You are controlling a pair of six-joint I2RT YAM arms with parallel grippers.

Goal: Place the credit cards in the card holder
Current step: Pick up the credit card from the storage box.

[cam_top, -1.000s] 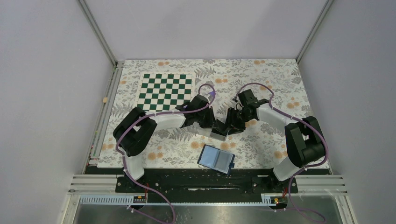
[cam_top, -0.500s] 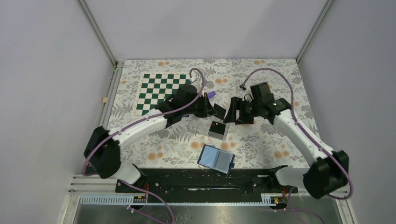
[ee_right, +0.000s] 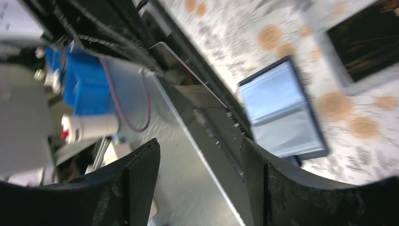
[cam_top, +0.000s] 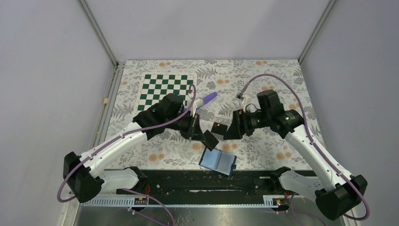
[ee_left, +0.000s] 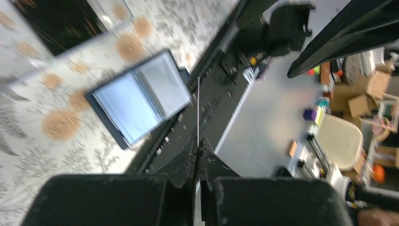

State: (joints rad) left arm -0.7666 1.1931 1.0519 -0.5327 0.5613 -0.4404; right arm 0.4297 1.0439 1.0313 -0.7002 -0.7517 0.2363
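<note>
The card holder (cam_top: 218, 160) lies open near the table's front edge, navy outside with pale blue-grey pockets (ee_left: 141, 96) (ee_right: 284, 110). My left gripper (cam_top: 201, 133) (ee_left: 198, 146) is shut on a dark credit card (cam_top: 211, 139), which hangs tilted just above and left of the holder. The left wrist view shows this card (ee_left: 198, 108) edge-on as a thin line. More dark cards lie in a clear tray (cam_top: 219, 128) behind the holder. My right gripper (cam_top: 231, 132) (ee_right: 200, 155) hovers open and empty beside the tray, right of the held card.
A green and white chessboard (cam_top: 164, 89) lies at the back left. A purple marker (cam_top: 207, 99) rests beside it. The black rail (cam_top: 207, 181) with both arm bases runs along the near edge, just in front of the holder.
My left gripper lifted a card from the tray and carried it forward towards the holder. My right gripper opened wider and rose.
</note>
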